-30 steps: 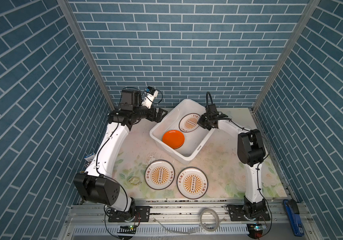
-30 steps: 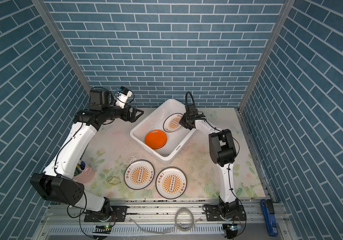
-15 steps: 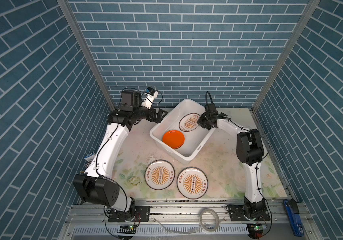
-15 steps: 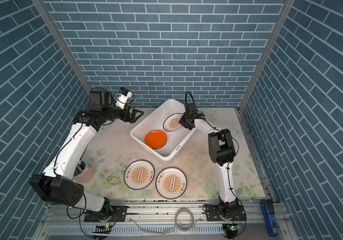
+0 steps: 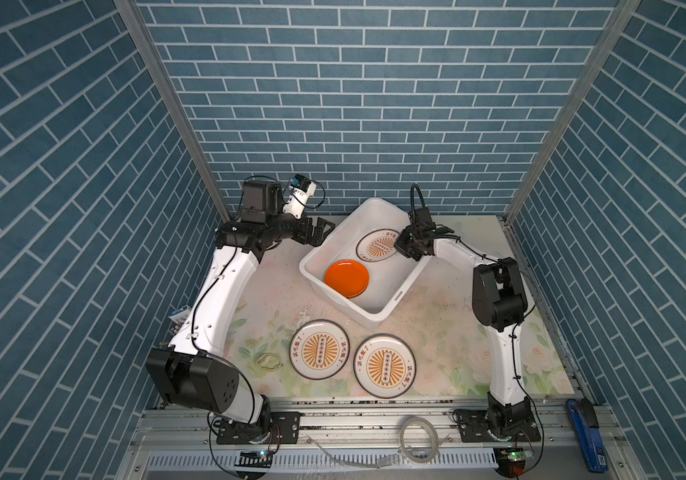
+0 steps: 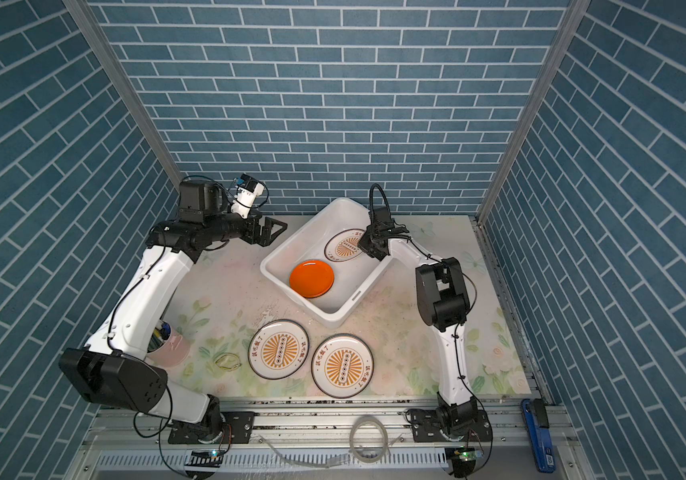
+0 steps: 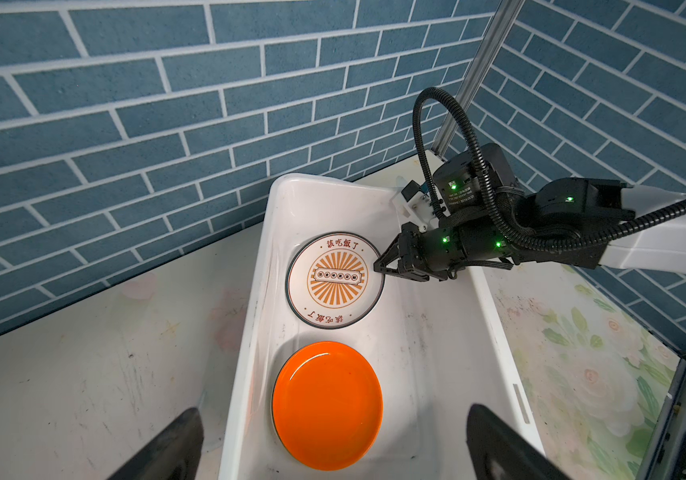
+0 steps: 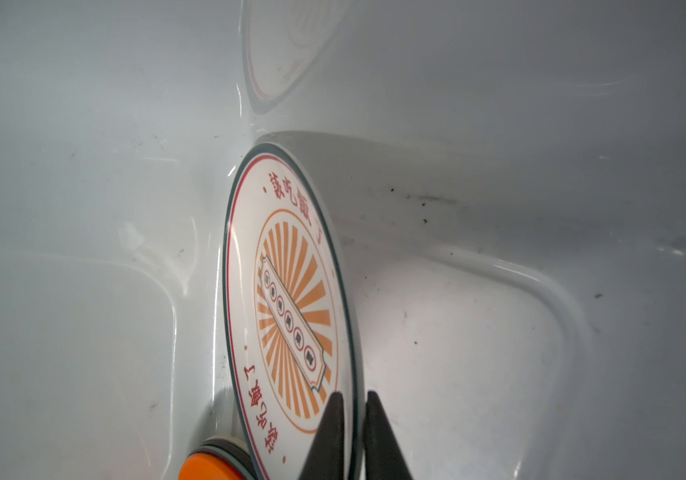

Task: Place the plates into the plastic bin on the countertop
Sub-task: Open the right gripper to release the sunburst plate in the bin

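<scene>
Right hand [image 7: 378,266] pinches sunburst plate [image 7: 335,279] rim inside bin [image 7: 495,299], beside orange plate [image 7: 326,405]; left hand [image 5: 319,232] is open, empty.

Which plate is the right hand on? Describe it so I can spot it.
Find the white plastic bin at the countertop's back. It is the sunburst plate at the bin's far end, the right hand pinching its rim. Its neighbour there is plain orange.
</scene>
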Tool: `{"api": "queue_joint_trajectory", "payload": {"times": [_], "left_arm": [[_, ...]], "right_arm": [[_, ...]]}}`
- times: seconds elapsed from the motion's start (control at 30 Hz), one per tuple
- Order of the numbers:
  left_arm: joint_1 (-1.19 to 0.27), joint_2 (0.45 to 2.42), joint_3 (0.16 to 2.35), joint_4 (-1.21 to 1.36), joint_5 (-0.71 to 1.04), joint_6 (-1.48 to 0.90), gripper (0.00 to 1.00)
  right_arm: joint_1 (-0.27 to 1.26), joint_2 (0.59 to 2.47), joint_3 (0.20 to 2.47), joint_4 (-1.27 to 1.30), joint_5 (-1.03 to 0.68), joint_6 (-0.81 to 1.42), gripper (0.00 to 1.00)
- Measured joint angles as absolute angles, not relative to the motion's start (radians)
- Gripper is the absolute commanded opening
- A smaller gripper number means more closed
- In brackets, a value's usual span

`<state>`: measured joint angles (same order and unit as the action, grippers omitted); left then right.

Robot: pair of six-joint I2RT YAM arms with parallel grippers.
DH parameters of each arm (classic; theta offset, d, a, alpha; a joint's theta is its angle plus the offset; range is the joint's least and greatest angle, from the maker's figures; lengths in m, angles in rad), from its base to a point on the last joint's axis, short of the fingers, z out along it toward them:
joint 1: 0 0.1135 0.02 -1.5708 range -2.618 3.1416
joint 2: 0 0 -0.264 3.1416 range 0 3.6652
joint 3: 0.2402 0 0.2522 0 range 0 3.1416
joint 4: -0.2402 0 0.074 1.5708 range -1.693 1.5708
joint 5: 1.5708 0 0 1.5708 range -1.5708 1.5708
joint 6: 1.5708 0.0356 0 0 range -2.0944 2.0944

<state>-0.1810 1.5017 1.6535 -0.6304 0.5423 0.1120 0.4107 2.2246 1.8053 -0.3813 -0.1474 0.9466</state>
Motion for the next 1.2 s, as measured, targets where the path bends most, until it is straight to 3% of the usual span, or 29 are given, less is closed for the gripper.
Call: {"api": "queue_joint_trajectory", "payload": {"times": [1.2], "left_arm": [[-0.181, 1.493, 1.637, -0.63, 0.543, 0.108, 1.0]], "right_arm": [[0.408, 2.257, 1.79, -0.381, -0.161, 0.973, 0.21]]}}
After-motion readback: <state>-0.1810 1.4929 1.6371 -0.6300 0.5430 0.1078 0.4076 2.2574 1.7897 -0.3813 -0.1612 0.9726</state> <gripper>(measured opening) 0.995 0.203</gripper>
